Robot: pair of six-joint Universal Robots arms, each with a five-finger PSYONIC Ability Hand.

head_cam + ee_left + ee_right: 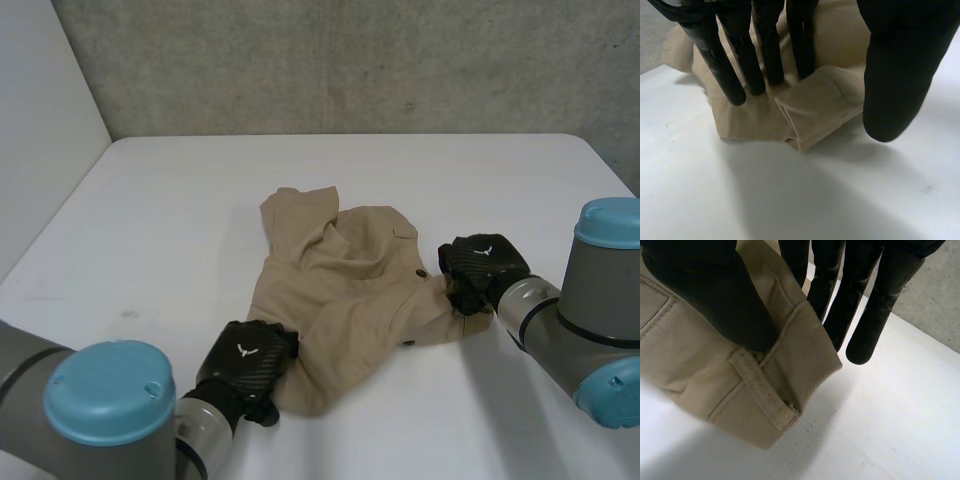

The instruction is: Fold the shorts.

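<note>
Tan shorts [345, 290] lie crumpled in the middle of the white table [150, 220]. My left hand [245, 365] is at their near left corner. In the left wrist view its fingers [730, 65] reach straight down onto the cloth [815, 110], while the thumb [895, 75] stands apart beside a folded hem, so the hand is open. My right hand [480, 265] is at the shorts' right edge. There its thumb [715, 295] presses the waistband [715, 385] near a belt loop [765, 390] against the fingers behind, pinching it.
A grey concrete wall [350, 60] runs behind the table and a white panel [30, 120] stands at the left. Bare tabletop surrounds the shorts on every side. My left forearm comes in from the near left corner, my right from the right side.
</note>
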